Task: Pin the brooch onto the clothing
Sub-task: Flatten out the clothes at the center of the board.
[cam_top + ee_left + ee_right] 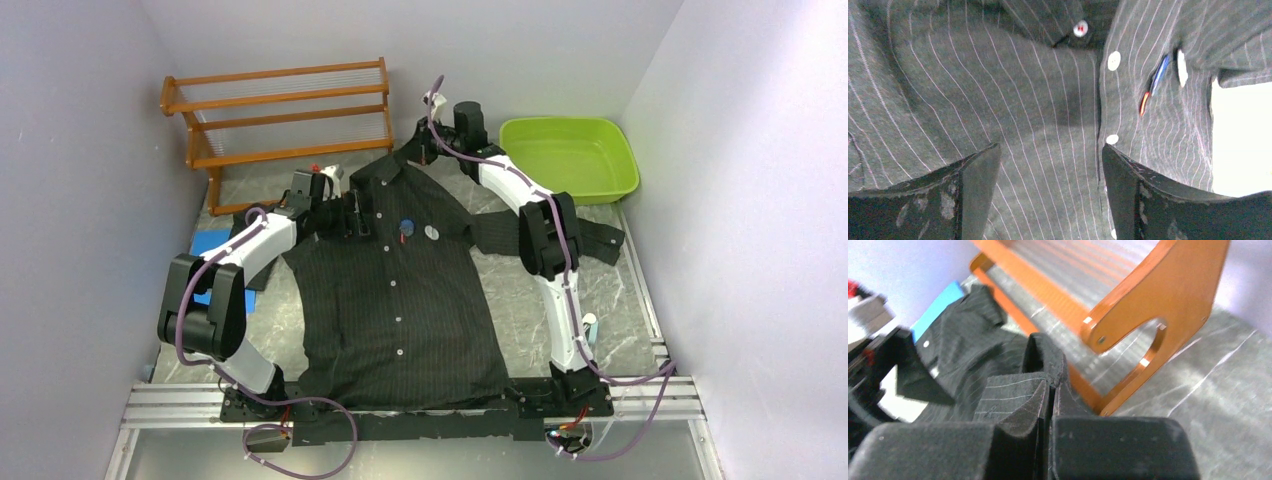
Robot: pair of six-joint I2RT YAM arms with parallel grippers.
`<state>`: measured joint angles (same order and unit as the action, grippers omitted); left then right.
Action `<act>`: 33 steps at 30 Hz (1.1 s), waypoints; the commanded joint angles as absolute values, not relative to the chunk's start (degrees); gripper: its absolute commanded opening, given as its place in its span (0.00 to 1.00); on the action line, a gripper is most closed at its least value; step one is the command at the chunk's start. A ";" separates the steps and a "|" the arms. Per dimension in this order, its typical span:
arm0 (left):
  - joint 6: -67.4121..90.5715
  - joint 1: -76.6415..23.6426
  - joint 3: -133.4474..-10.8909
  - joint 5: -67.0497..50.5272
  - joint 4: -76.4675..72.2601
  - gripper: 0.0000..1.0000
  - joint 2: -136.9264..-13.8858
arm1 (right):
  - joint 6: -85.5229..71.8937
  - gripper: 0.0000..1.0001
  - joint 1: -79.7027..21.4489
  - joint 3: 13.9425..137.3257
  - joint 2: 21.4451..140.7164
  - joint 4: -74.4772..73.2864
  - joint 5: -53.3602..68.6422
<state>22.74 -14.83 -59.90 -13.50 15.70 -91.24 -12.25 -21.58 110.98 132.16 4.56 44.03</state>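
Observation:
The clothing (pixel 400 300), a black pinstriped shirt with white buttons, lies spread flat on the table, collar toward the back. The brooch (pixel 407 227), a blue round piece with a red tip, rests on its chest beside a small white disc (pixel 432 231). In the left wrist view the brooch (pixel 1154 84) shows edge-on, right of the button row. My left gripper (pixel 350 218) hovers open just left of the brooch, its fingers (pixel 978 170) straddling the shirt front (pixel 1048 100). My right gripper (pixel 422 150) is at the collar, shut on a fold of collar fabric (pixel 1045 360).
A wooden rack (pixel 285 115) stands at the back left, close behind the collar and right gripper (pixel 1050 385). A green basin (pixel 568 155) sits at the back right. A blue flat object (pixel 208 245) lies under the left arm. Walls close in on both sides.

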 commanded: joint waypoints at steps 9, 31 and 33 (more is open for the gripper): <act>23.45 -14.85 -58.11 -12.42 16.98 0.80 -85.62 | -14.15 0.68 -20.60 121.89 140.79 1.58 27.92; 46.47 -11.77 -45.67 1.85 38.14 0.85 -71.41 | -21.73 0.85 -19.16 49.80 82.38 -6.28 16.22; 47.64 -10.94 -43.74 4.66 38.06 0.83 -70.49 | -22.93 0.84 -19.09 44.90 78.65 -8.63 16.15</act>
